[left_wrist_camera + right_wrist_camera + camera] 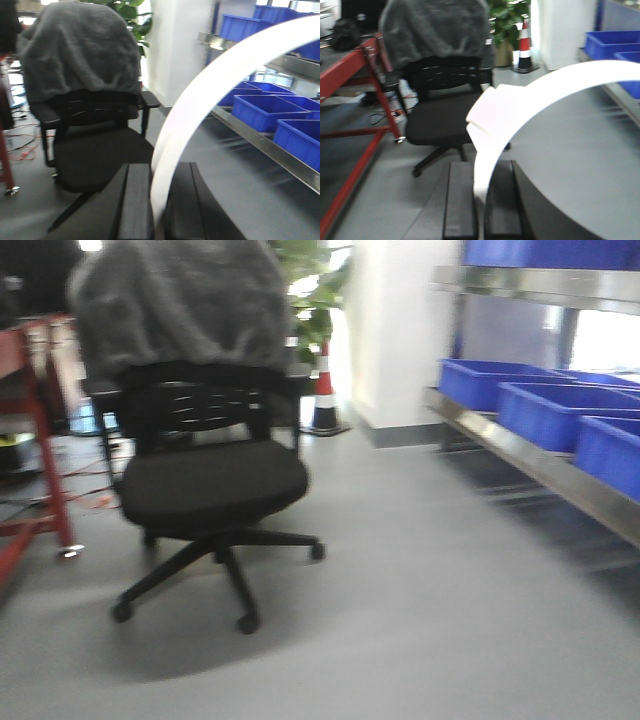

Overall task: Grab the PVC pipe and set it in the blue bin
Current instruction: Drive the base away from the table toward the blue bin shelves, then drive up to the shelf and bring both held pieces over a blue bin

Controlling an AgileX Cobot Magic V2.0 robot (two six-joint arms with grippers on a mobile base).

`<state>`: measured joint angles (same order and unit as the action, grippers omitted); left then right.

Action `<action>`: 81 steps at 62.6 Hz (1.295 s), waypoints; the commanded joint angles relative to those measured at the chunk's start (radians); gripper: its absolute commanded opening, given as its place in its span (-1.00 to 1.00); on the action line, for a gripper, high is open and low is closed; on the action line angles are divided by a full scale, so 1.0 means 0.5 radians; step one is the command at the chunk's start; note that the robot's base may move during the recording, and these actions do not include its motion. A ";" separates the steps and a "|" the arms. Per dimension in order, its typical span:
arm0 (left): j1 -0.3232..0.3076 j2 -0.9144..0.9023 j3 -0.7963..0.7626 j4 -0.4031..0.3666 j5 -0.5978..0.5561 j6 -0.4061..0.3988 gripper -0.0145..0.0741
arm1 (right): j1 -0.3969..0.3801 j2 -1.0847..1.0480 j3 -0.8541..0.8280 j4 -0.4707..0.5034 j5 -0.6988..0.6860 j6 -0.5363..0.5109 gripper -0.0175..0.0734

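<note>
In the left wrist view a white curved PVC pipe (235, 62) arcs up and to the right from between two black fingers. My left gripper (160, 172) is shut on its lower end. The right wrist view shows a similar white PVC pipe (560, 82) with a wider joint piece (492, 115), and my right gripper (481, 170) is shut on its lower end. Blue bins (555, 410) sit on a steel shelf at the right, and they also show as blue bins (260, 107) in the wrist views. Neither gripper appears in the exterior view.
A black office chair (215, 485) draped with grey cloth (180, 300) stands on the grey floor at left centre. A red metal frame (45, 460) is at the far left. A traffic cone (325, 390), a plant and a white pillar (395, 330) stand behind. The steel shelf edge (560, 480) runs along the right.
</note>
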<state>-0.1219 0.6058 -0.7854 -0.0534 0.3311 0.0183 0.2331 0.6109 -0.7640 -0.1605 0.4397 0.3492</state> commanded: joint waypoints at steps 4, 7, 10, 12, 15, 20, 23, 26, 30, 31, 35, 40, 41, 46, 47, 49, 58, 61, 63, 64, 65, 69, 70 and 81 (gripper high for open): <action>-0.009 -0.009 -0.003 -0.008 -0.063 0.003 -0.92 | 0.001 -0.009 -0.006 -0.025 -0.057 -0.008 -0.98; -0.009 -0.009 -0.003 -0.008 -0.063 0.003 -0.92 | 0.001 -0.009 -0.006 -0.025 -0.057 -0.008 -0.98; -0.009 -0.009 -0.003 -0.008 -0.063 0.003 -0.92 | 0.001 -0.009 -0.006 -0.025 -0.057 -0.008 -0.98; -0.009 -0.009 -0.003 -0.008 -0.063 0.003 -0.92 | 0.001 -0.009 -0.006 -0.025 -0.057 -0.008 -0.98; -0.009 -0.009 -0.003 -0.008 -0.063 0.003 -0.92 | 0.001 -0.009 -0.006 -0.025 -0.057 -0.008 -0.98; -0.009 -0.009 -0.003 -0.008 -0.063 0.003 -0.92 | 0.001 -0.009 -0.006 -0.025 -0.057 -0.008 -0.98; -0.009 -0.009 -0.003 -0.008 -0.063 0.003 -0.92 | 0.001 -0.009 -0.006 -0.025 -0.057 -0.008 -0.98; -0.009 -0.009 -0.003 -0.008 -0.063 0.003 -0.92 | 0.001 -0.009 -0.006 -0.025 -0.057 -0.008 -0.98; -0.009 -0.009 -0.003 -0.008 -0.063 0.003 -0.92 | 0.001 -0.009 -0.006 -0.025 -0.057 -0.008 -0.98; -0.009 -0.009 -0.003 -0.008 -0.063 0.003 -0.92 | 0.001 -0.009 -0.006 -0.025 -0.057 -0.008 -0.98; -0.009 -0.009 -0.003 -0.008 -0.063 0.003 -0.92 | 0.001 -0.009 -0.006 -0.025 -0.057 -0.008 -0.98; -0.009 -0.009 -0.003 -0.008 -0.063 0.003 -0.92 | 0.001 -0.009 -0.006 -0.025 -0.057 -0.008 -0.98; -0.009 -0.009 -0.003 -0.008 -0.063 0.003 -0.92 | 0.001 -0.009 -0.006 -0.025 -0.057 -0.008 -0.98; -0.009 -0.009 -0.003 -0.008 -0.063 0.003 -0.92 | 0.001 -0.009 -0.006 -0.025 -0.057 -0.008 -0.98; -0.009 -0.009 -0.003 -0.008 -0.063 0.003 -0.92 | 0.001 -0.009 -0.006 -0.025 -0.057 -0.008 -0.98; -0.009 -0.009 -0.003 -0.008 -0.063 0.003 -0.92 | 0.001 -0.009 -0.006 -0.025 -0.057 -0.008 -0.98; -0.009 -0.009 -0.003 -0.008 -0.063 0.003 -0.92 | 0.001 -0.009 -0.006 -0.025 -0.057 -0.008 -0.98; -0.009 -0.009 -0.003 -0.008 -0.063 0.003 -0.92 | 0.001 -0.009 -0.006 -0.025 -0.057 -0.008 -0.98; -0.009 -0.009 -0.003 -0.008 -0.063 0.003 -0.92 | 0.001 -0.009 -0.006 -0.025 -0.057 -0.008 -0.98; -0.009 -0.009 -0.003 -0.008 -0.063 0.003 -0.92 | 0.001 -0.009 -0.006 -0.025 -0.057 -0.008 -0.98; -0.009 -0.009 -0.003 -0.008 -0.063 0.003 -0.92 | 0.001 -0.009 -0.006 -0.025 -0.057 -0.008 -0.98; -0.009 -0.009 -0.003 -0.008 -0.063 0.003 -0.92 | 0.001 -0.009 -0.006 -0.025 -0.057 -0.008 -0.98; -0.009 -0.009 -0.003 -0.008 -0.063 0.003 -0.92 | 0.001 -0.009 -0.006 -0.025 -0.057 -0.008 -0.98; -0.009 -0.009 -0.003 -0.008 -0.063 0.003 -0.92 | 0.001 -0.009 -0.006 -0.025 -0.057 -0.008 -0.98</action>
<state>-0.1219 0.6058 -0.7854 -0.0520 0.3311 0.0183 0.2331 0.6109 -0.7640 -0.1605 0.4397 0.3513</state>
